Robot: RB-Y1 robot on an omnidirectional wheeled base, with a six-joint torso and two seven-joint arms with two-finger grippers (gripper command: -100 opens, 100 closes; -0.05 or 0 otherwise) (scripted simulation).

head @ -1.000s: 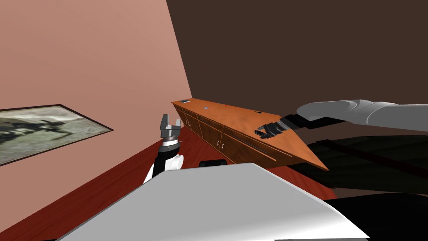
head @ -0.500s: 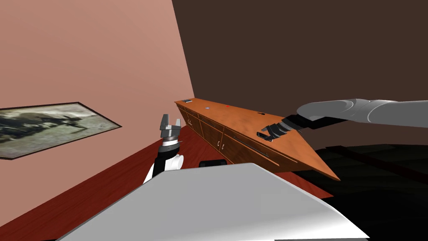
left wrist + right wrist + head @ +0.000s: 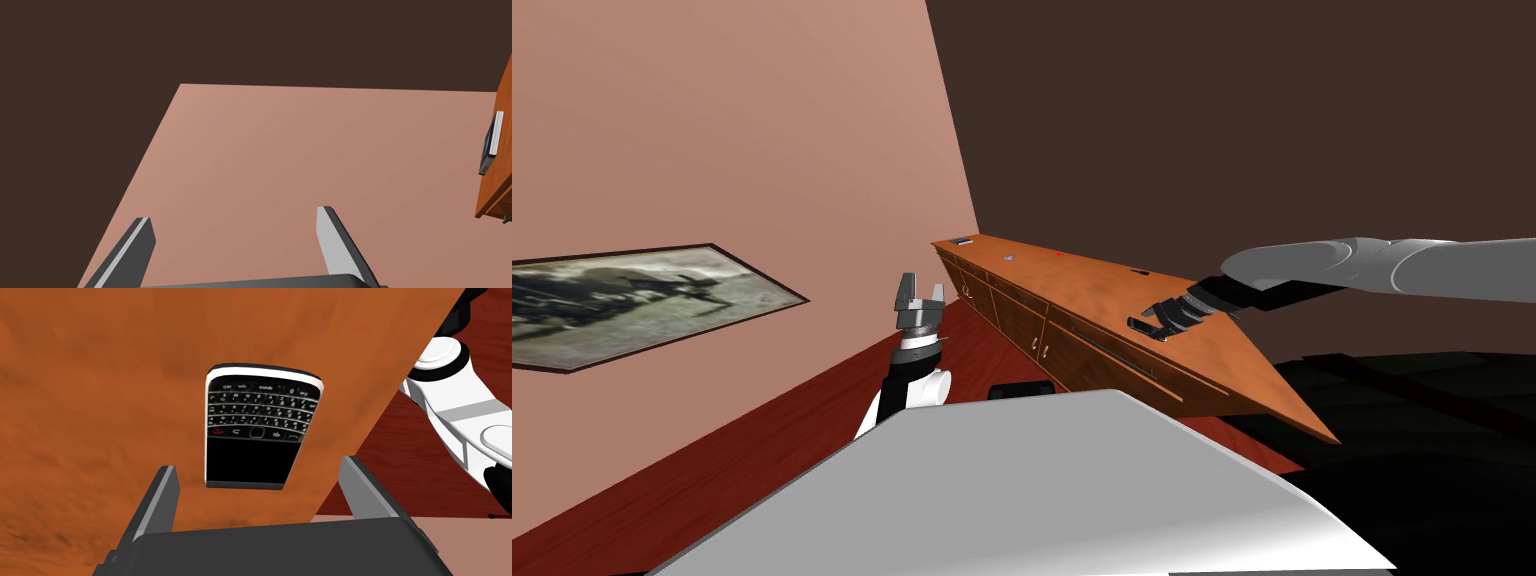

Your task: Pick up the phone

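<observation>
A black phone [image 3: 257, 428] with a keypad and a pale rim lies flat on the orange wooden top of a long sideboard [image 3: 1092, 285], near its front edge. My right gripper [image 3: 259, 465] hangs open just above it, a finger on each side of the phone's screen end, not touching it. From the head, the phone [image 3: 1140, 325] is a small dark slab at the tip of the right gripper [image 3: 1160, 320]. My left gripper [image 3: 920, 292] is held up, open and empty, off the sideboard's far left end.
A flat grey device [image 3: 959, 241] lies at the sideboard's far end, with a small grey item [image 3: 1009, 258], a red one [image 3: 1057, 253] and a dark one [image 3: 1139, 271] along the top. The fronts have drawers and doors. The floor [image 3: 762, 440] is red-brown; a black area lies right.
My whole view has swung a little, so the sideboard and wall picture sit further right. The right gripper has stayed open over the phone, edging slightly closer. The left arm has not moved.
</observation>
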